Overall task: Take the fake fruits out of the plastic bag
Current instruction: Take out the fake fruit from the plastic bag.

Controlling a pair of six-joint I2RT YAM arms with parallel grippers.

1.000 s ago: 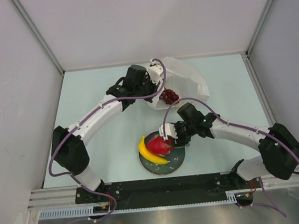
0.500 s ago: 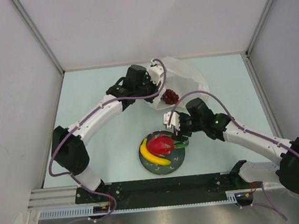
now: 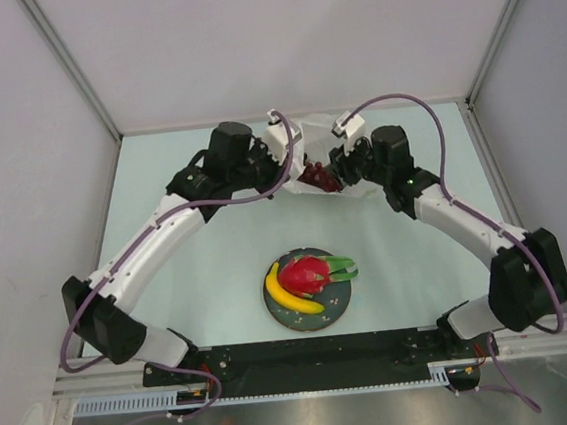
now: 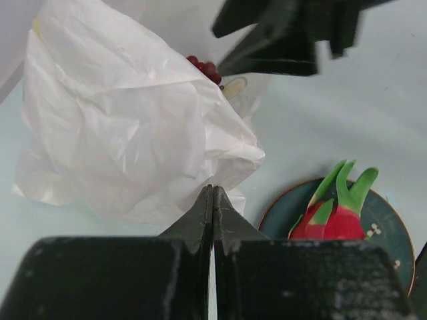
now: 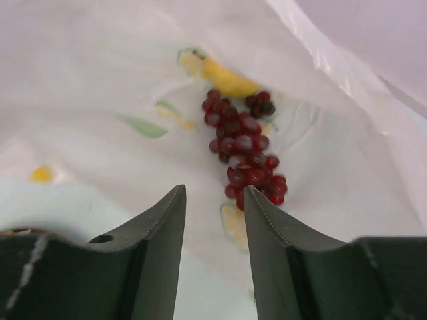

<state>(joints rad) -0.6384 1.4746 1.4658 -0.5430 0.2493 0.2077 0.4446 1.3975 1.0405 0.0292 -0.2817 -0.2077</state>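
As the wrist views showed both tools at the plastic bag [image 4: 133, 120], each was inspected in turn. The left gripper [image 4: 212, 195] had its jaws pressed tip to tip with no gap, and the wrinkled translucent film of the bag met those tips and rose directly ahead of them, so it appeared pinched there. The right gripper [image 5: 213, 193] stood at a narrow-to-moderate opening with nothing between its fingers [image 5: 163, 220]; it pointed into the bag's mouth. The dark red grape bunch [image 5: 243, 150] lay on the bag's inner surface just ahead of the right fingertips and slightly to their right, not touching them. Beyond the bunch, further from that gripper, sat a yellow shape [image 5: 227, 80]; whether it was the lemon or part of the print could not be told. The film near the right fingers carried faint green and yellow printed motifs [image 5: 143, 127], and none of it could be read as lettering. In the overhead view the dragon fruit [image 3: 305, 274] and the banana [image 3: 289, 294] lay touching on the round dark plate [image 3: 337, 303], well apart from both grippers, on the side toward the arm bases. In the left wrist view that plate lay below and to the right of the closed fingertips.
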